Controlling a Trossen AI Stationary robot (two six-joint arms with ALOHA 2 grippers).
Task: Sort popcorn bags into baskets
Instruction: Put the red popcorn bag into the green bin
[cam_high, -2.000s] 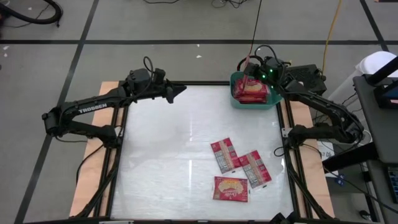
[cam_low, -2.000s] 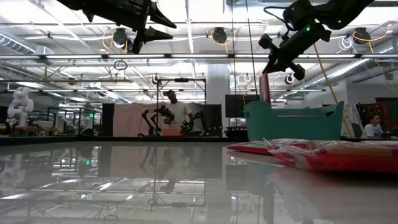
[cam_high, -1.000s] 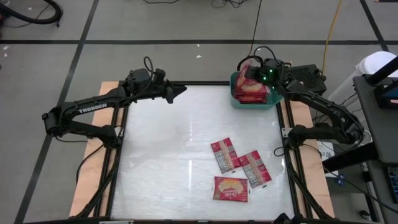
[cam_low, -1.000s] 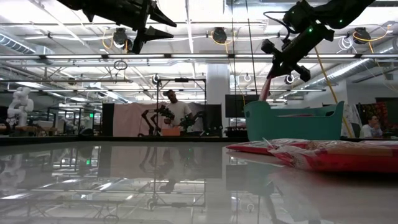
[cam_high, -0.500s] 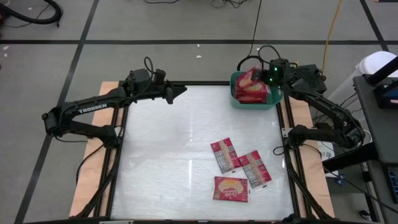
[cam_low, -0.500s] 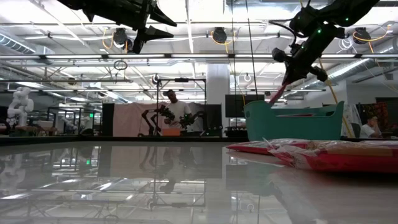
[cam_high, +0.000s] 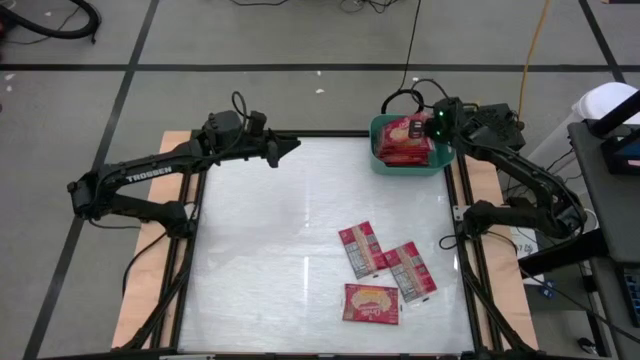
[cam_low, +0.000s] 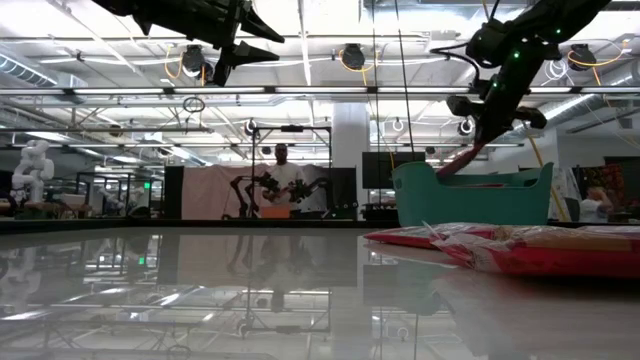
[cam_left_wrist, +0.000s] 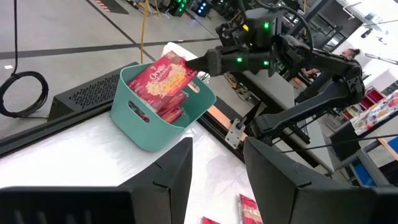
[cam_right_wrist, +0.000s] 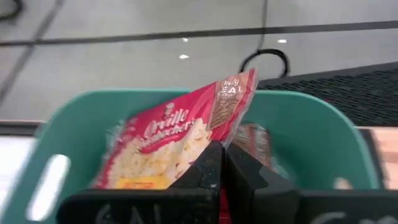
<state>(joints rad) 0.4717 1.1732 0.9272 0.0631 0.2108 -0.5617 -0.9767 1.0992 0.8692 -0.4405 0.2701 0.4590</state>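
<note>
Pinching one red popcorn bag (cam_right_wrist: 186, 134) by its edge, the right pincer (cam_right_wrist: 222, 163) sits clenched over the teal basket (cam_high: 383, 163) at the far right corner of the tabletop (cam_high: 270, 250); the wrist view shows both dark fingers pressed together on the packet's lower edge. That held bag tilts, picture side up, leaning over the basket's opening, with its upper corner above the rim. Under it, more red bags (cam_high: 404, 146) lie stacked inside the basket, filling most of it. From the low view the right pincer (cam_low: 487, 128) hangs just above the basket's rim (cam_low: 470, 178), the held bag angling down into it. Three more popcorn bags (cam_high: 385, 270) lie flat on the tabletop toward the near right, well apart from the basket: two side by side and touching, the third (cam_high: 371, 303) just near of them, picture side up. The left pincer (cam_high: 290, 146) hovers over the far left part of the tabletop, fingers (cam_left_wrist: 177, 168) spread partway with nothing between them, pointed toward the basket. A person (cam_low: 282, 178) stands in the room beyond the tabletop.
</note>
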